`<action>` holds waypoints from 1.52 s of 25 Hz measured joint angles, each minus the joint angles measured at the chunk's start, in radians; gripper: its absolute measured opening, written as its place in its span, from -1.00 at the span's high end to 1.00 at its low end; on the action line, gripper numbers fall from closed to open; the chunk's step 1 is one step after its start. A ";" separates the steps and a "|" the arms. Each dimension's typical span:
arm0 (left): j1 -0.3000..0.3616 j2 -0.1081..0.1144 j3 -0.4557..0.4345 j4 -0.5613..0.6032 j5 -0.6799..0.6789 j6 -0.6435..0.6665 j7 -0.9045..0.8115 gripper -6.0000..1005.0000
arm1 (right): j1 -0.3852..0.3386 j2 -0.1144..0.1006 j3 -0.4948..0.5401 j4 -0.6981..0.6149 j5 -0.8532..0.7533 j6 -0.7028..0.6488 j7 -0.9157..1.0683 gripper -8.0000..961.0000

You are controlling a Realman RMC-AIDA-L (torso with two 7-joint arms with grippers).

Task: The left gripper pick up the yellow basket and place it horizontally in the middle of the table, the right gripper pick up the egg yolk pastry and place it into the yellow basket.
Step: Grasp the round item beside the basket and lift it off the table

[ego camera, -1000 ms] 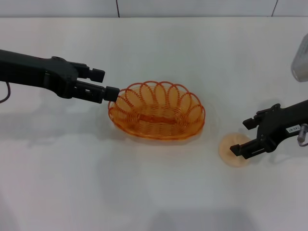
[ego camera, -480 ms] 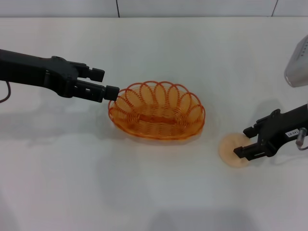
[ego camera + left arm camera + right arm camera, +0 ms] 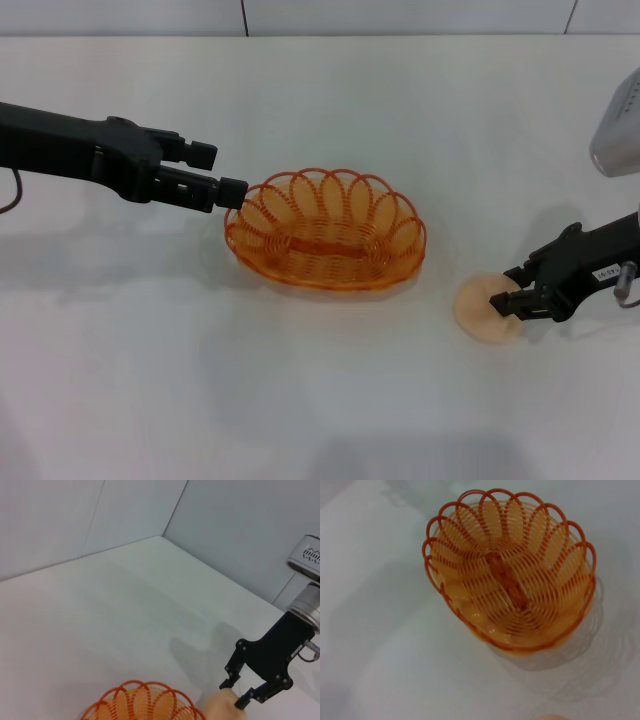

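Yellow basket (image 3: 326,232) sits on the desk (image 3: 320,400) near its middle, long axis running left to right, nothing inside it. Left tool (image 3: 224,172) is at the basket's left end, lower fingertip above the rim, arm reaching in from the left edge. Egg yolk pastry (image 3: 482,311) lies on the desk to the right of the basket and nearer the robot, apart from it; right tool (image 3: 512,290) is at the pastry's right side, one finger behind it and one over it.

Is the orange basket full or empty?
Empty. The yellow basket shows only bare wire inside, and the egg yolk pastry lies outside it on the table.
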 joint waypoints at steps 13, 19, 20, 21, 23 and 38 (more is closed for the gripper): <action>0.001 0.000 0.000 0.000 0.003 0.002 0.000 -0.74 | 0.001 0.000 0.005 -0.016 0.005 0.000 -0.003 0.46; 0.000 0.000 0.000 0.000 0.008 0.002 0.000 -0.74 | 0.000 0.000 0.002 -0.029 0.004 0.000 -0.007 0.55; 0.000 0.000 0.000 0.000 0.008 0.002 0.000 -0.74 | -0.002 0.000 0.001 -0.032 0.003 0.001 -0.008 0.56; 0.000 0.000 0.000 0.000 0.008 0.002 0.000 -0.74 | -0.003 0.000 0.000 -0.034 0.003 0.003 -0.009 0.57; 0.000 0.000 0.000 0.000 0.008 0.001 0.000 -0.74 | -0.004 0.000 -0.001 -0.039 0.003 0.006 -0.009 0.59; 0.008 0.007 -0.008 0.000 0.009 -0.005 0.007 -0.74 | -0.034 0.000 0.004 -0.196 0.042 -0.015 0.003 0.83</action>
